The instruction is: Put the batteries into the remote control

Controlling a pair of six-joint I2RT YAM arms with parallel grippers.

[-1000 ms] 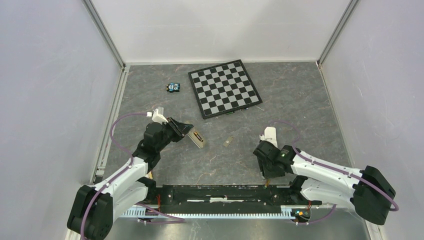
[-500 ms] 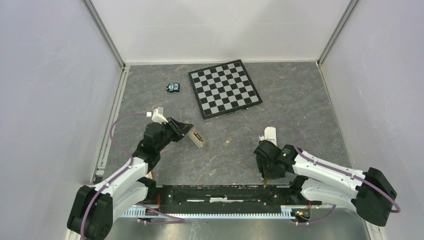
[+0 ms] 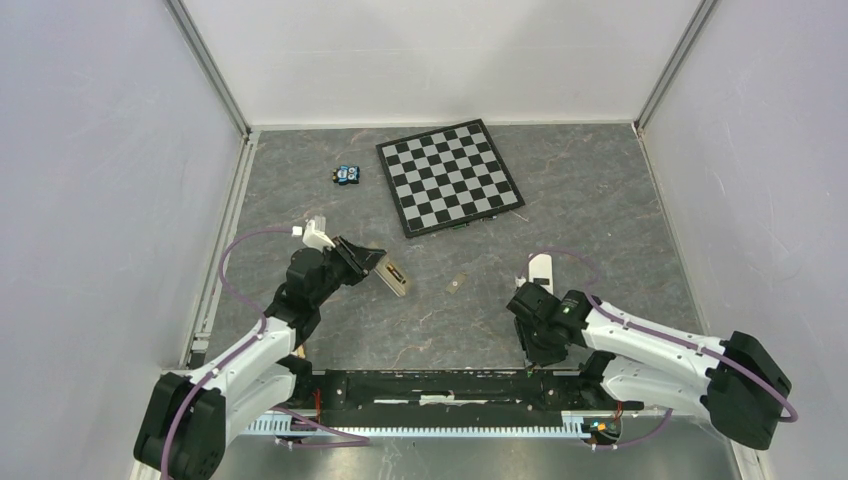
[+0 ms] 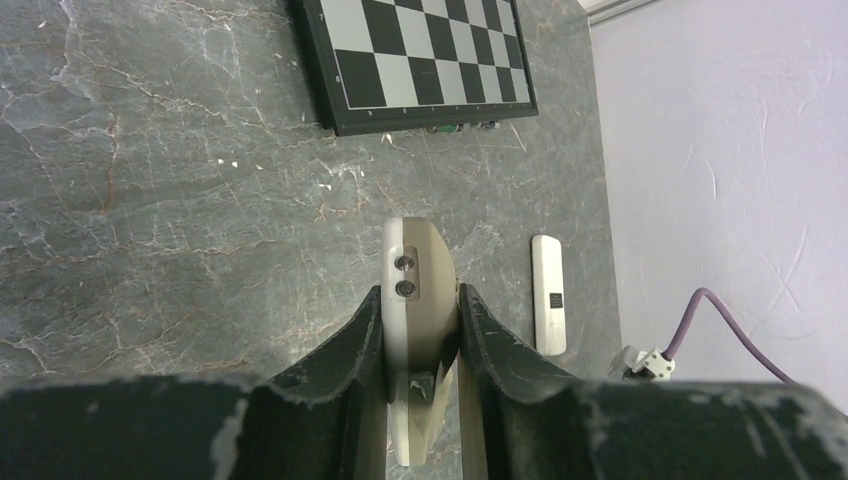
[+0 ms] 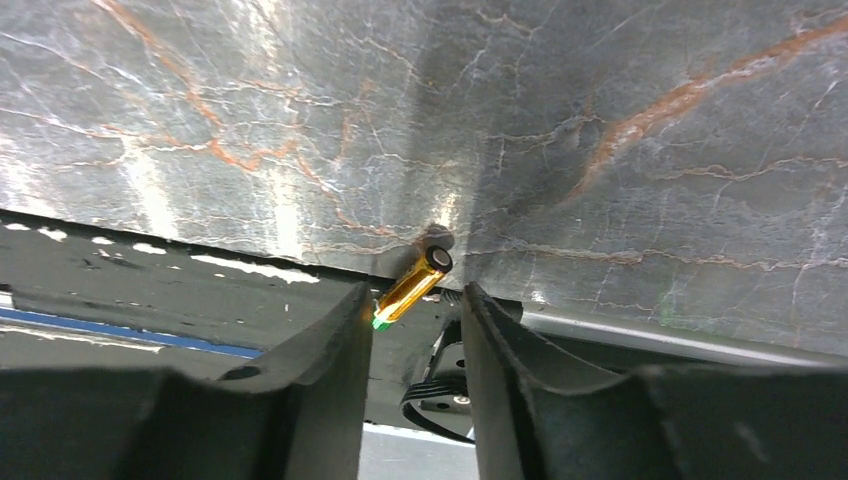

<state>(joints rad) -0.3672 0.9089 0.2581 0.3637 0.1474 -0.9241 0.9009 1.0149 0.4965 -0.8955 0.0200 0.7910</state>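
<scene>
My left gripper (image 3: 370,262) is shut on the remote control (image 3: 397,277) and holds it edge-on above the table. In the left wrist view the white and tan handset (image 4: 420,262) stands between the fingers (image 4: 350,345), its buttons hidden. My right gripper (image 3: 533,352) points down at the table's front edge with its jaws open. In the right wrist view a gold battery (image 5: 413,285) with a green end lies at that edge, between the open fingertips (image 5: 345,315); I cannot tell whether they touch it. The second battery is not clearly in view.
A plain white slab (image 3: 540,268) with a dark slot lies beside the right arm and shows in the left wrist view (image 4: 548,295). A small tan piece (image 3: 456,285) lies mid-table. A chessboard (image 3: 449,176) and a small blue object (image 3: 347,174) sit at the back. The black rail (image 3: 450,385) runs along the front.
My right gripper has shifted slightly towards the table's front edge. The left arm still holds the remote in nearly the same place.
</scene>
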